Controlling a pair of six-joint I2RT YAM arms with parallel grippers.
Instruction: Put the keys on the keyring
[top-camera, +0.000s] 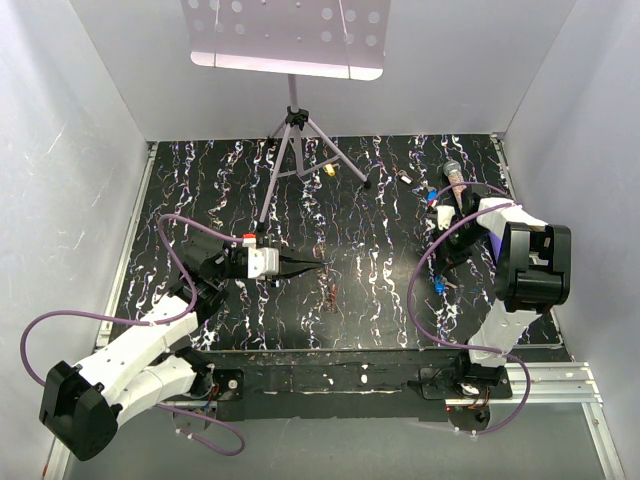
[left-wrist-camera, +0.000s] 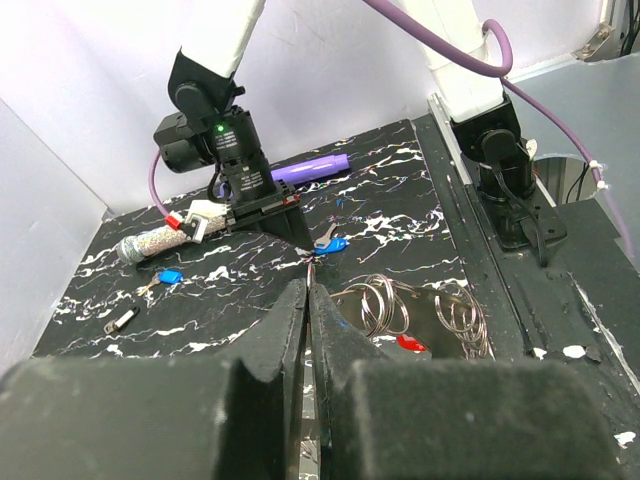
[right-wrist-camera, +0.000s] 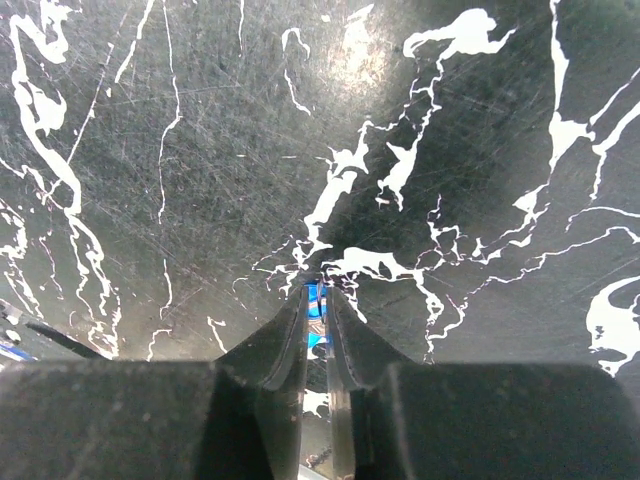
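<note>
My left gripper (left-wrist-camera: 308, 285) (top-camera: 322, 264) is shut over the middle of the black marbled mat, and a thin metal sliver pokes out past its tips. The keyring (left-wrist-camera: 385, 300) (top-camera: 330, 292), a bunch of grey wire coils, lies just to the right of those tips, with a red key (left-wrist-camera: 410, 343) beside it. Farther off, my right gripper (right-wrist-camera: 317, 290) (top-camera: 440, 278) points down at the mat. Its jaws are slightly open, and a blue key (right-wrist-camera: 316, 302) (left-wrist-camera: 335, 243) stands between the fingers. A second blue key (left-wrist-camera: 170, 277) lies beyond it.
A glittery tube (left-wrist-camera: 150, 245) and a purple pen (left-wrist-camera: 310, 167) lie behind the right gripper. A small silver piece (left-wrist-camera: 120, 320) lies at the mat's far side. A music stand's tripod (top-camera: 295, 125) stands at the back centre. White walls enclose the mat.
</note>
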